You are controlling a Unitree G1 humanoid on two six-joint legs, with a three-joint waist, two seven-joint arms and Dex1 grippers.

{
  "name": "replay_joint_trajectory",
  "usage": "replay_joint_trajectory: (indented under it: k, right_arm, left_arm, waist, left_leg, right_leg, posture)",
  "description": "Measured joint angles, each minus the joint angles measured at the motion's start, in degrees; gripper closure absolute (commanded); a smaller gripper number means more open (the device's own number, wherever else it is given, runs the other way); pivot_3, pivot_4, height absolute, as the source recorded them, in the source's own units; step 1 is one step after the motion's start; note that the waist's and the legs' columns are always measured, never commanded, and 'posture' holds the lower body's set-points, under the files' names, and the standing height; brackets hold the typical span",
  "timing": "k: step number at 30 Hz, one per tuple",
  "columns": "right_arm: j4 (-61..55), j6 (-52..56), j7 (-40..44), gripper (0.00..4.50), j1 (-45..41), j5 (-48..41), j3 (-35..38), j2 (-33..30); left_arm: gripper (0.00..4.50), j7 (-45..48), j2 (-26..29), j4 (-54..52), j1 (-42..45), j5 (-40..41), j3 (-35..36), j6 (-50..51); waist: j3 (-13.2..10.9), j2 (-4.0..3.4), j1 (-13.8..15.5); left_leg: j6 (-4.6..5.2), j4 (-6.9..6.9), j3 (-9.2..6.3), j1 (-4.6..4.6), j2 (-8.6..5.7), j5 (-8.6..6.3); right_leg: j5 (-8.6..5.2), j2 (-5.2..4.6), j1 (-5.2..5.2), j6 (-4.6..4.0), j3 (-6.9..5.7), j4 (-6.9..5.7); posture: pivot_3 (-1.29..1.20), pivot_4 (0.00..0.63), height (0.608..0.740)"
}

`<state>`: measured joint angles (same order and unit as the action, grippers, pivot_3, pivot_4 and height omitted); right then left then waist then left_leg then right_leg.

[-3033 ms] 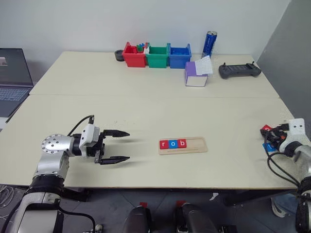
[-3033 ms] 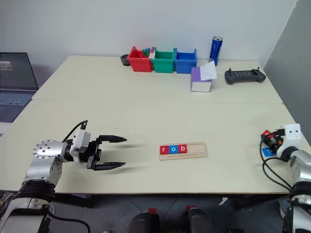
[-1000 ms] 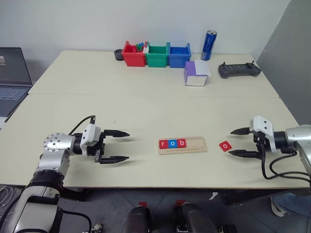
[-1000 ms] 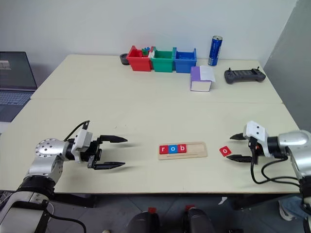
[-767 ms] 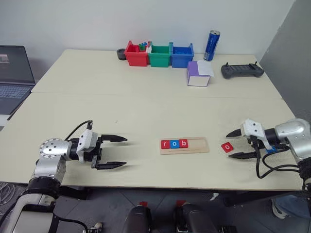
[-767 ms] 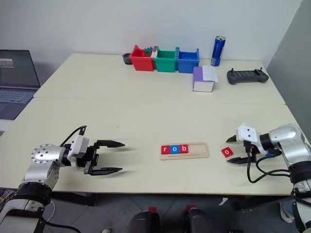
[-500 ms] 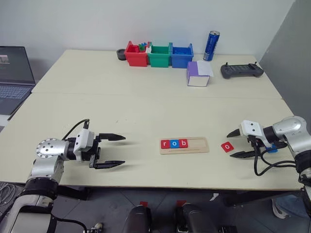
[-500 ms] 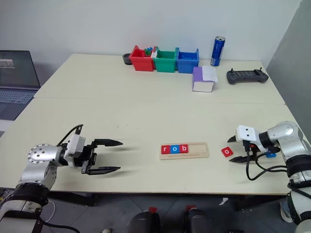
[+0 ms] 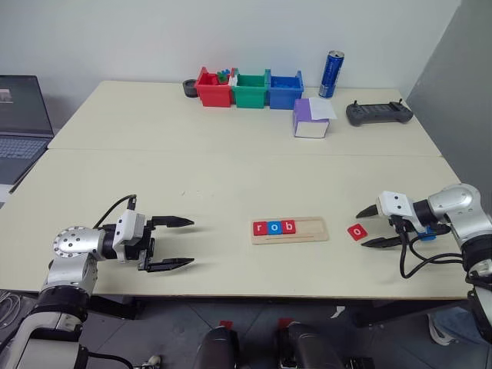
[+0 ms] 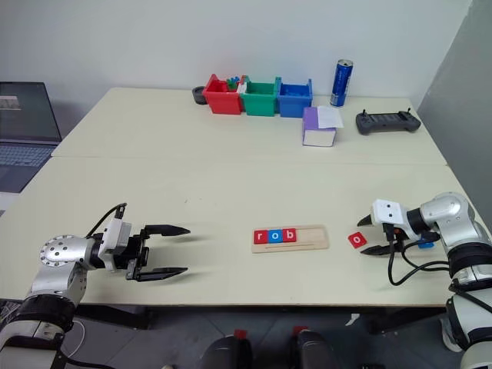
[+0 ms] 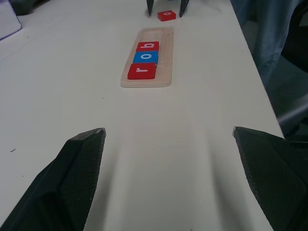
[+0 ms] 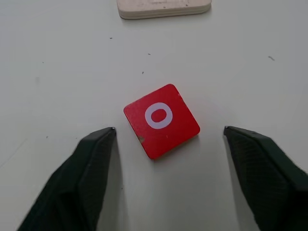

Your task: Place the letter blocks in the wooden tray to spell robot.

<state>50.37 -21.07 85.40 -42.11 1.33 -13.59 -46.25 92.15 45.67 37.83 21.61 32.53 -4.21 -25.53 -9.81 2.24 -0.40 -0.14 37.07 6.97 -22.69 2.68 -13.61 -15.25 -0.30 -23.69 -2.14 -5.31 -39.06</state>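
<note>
table (image 9: 231, 177) | red o block (image 12: 161, 120) flat between spread right tool (image 12: 168, 139) | left tool (image 9: 183, 243) spread, empty

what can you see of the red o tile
The red o tile is a small flat square with rounded corners and a white lowercase o on top. It lies flat on the table, turned askew, right of the tray and apart from it. The right gripper is open around it, fingers not touching.

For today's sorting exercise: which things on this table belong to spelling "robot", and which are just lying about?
Job: wooden tray; r, o, b blocks in it; loose red o block.

Lying about: three plastic bins, blue can, purple box, black controller, laptop.
</note>
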Motion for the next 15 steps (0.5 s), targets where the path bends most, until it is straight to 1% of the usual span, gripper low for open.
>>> replay_joint_trajectory:
  k: [3, 4, 5, 11, 13, 15]
  right_arm:
    - [0.04, -0.08, 0.02, 2.61, -0.21, 0.3, -0.01, 0.75]
    - [0.04, -0.08, 0.03, 2.9, -0.29, 0.35, -0.01, 0.96]
    - [0.04, -0.06, 0.05, 3.04, -0.41, 0.44, -0.02, 1.07]
    - [-1.55, 2.15, 0.66, 3.04, 0.03, 0.48, 0.12, 0.85]
    - [-4.73, 5.63, 0.83, 3.04, 1.29, -0.19, 0.53, 0.3]
    - [-11.83, 11.39, 1.28, 3.04, 4.38, -1.63, 1.22, -1.08]
  left_arm:
    - [0.0, 0.0, -0.05, 0.04, -0.01, -0.04, 0.0, -0.35]
    - [0.0, 0.0, -0.05, 0.03, -0.06, -0.05, 0.0, -0.45]
    - [0.0, 0.0, -0.05, 0.02, -0.15, -0.06, 0.0, -0.56]
    - [0.0, 0.01, -0.03, -1.93, -1.24, -0.05, 0.12, 0.07]
    - [0.0, 0.0, -0.02, -3.66, -1.62, -0.03, 0.4, 0.67]
    - [0.0, 0.01, 0.0, -5.64, -2.08, -0.03, 1.36, 1.94]
  waist:
    - [0.0, 0.0, -0.25]
    - [0.0, 0.0, -0.31]
    - [0.0, 0.0, -0.38]
    - [0.0, 0.0, -0.52]
    - [-0.02, -0.03, -0.48]
    - [-0.05, -0.08, -0.3]
  left_leg:
    - [0.0, -0.01, 0.0, 0.13, 0.01, 0.0]
    - [0.0, -0.01, 0.0, 0.15, 0.02, 0.0]
    - [0.0, -0.01, 0.0, 0.16, 0.02, 0.0]
    - [-0.01, -0.02, -0.01, 0.14, 0.01, 0.0]
    - [-0.01, -0.02, -0.02, 0.11, 0.01, 0.0]
    - [-0.01, -0.03, -0.04, 0.0, 0.0, 0.0]
  right_leg:
    - [0.01, 0.0, 0.11, -0.02, 0.0, -0.01]
    - [0.01, 0.0, 0.12, -0.02, 0.0, -0.02]
    - [0.02, 0.0, 0.13, -0.02, 0.0, -0.02]
    - [0.01, 0.0, 0.13, -0.03, -0.01, -0.02]
    - [0.01, 0.0, 0.11, -0.04, -0.01, -0.01]
    - [-0.02, -0.02, 0.02, -0.1, -0.03, -0.01]
  posture:
    - [0.0, 0.15, 0.74]
    - [0.0, 0.15, 0.74]
    - [0.0, 0.15, 0.74]
    - [0.0, 0.15, 0.74]
    - [0.0, 0.15, 0.74]
    - [0.0, 0.15, 0.74]
